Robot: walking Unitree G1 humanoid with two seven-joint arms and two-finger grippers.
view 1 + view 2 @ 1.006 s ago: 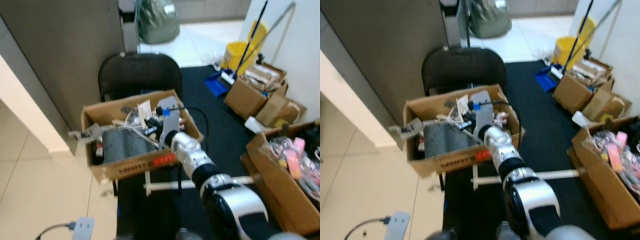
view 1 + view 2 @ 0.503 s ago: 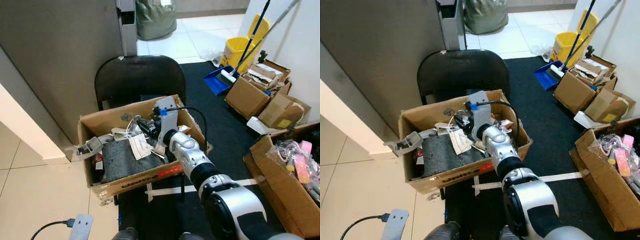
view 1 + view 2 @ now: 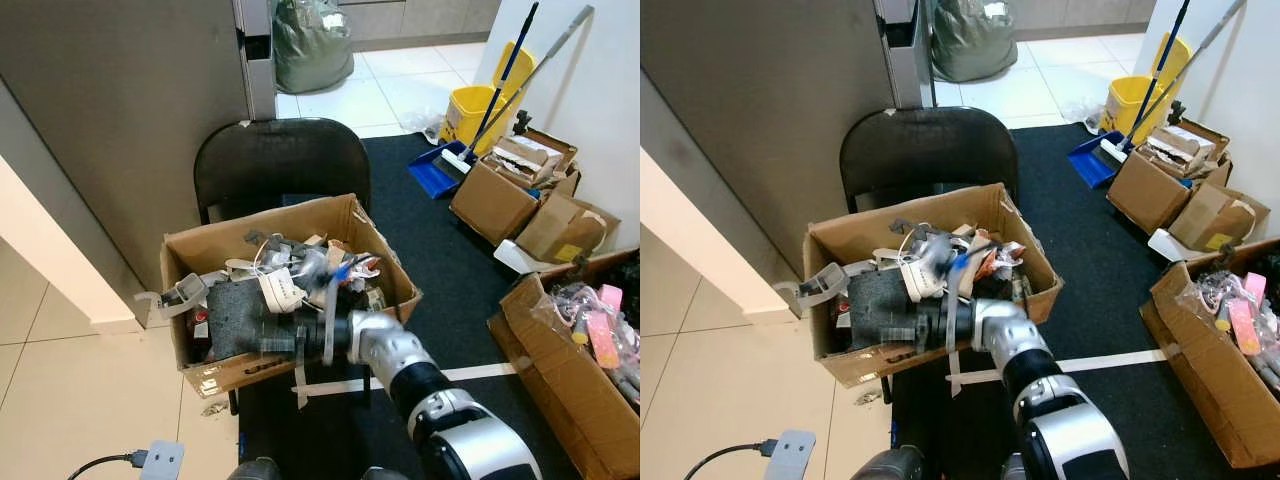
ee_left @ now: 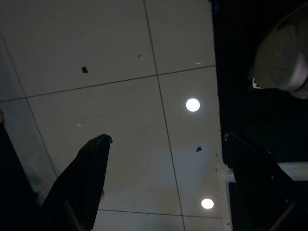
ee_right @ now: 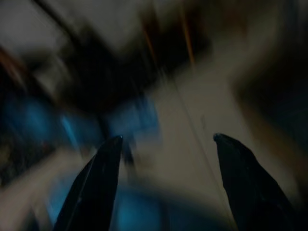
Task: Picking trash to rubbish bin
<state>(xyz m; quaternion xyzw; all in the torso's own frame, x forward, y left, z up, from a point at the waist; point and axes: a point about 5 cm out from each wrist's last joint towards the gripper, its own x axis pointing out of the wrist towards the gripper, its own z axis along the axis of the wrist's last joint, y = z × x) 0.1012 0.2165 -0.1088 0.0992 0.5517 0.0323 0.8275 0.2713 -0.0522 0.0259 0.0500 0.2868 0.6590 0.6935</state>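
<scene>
My left jaws (image 4: 166,180) hang idle over pale floor tiles, fingers wide apart, nothing between them. My right jaws (image 3: 265,335) are out in front, low against the front wall of the cardboard box (image 3: 250,365) that sits on the black chair (image 3: 280,165); the wrist view is smeared with motion blur, but the two black fingers (image 5: 94,187) stand well apart and I see nothing clamped between them. The box doubles as the rubbish bin here, I judge, and it is already heaped: a grey foam block (image 3: 235,305) just behind the jaws, a white paper tag (image 3: 275,292) just above them, wrappers and wires (image 3: 340,270) beyond and to the right. Risks, left to right: the grey plastic piece (image 3: 178,297) hanging over the box's left edge could drop to the floor if I nudge the box. The front wall looks bowed and torn at its lower left corner, so pushing on it could split it or slide the whole box off the seat, since it overhangs the chair. The white tape strip (image 3: 298,375) below the box is stuck to the carpet, so it should not snag on a finger. With this blur I cannot tell what the jaws are aimed at, so closing now could pinch cardboard instead of trash. Further right, well apart from the jaws, the open carton of pink items (image 3: 590,330) on the dark carpet (image 3: 450,260) is clear of my reach.
</scene>
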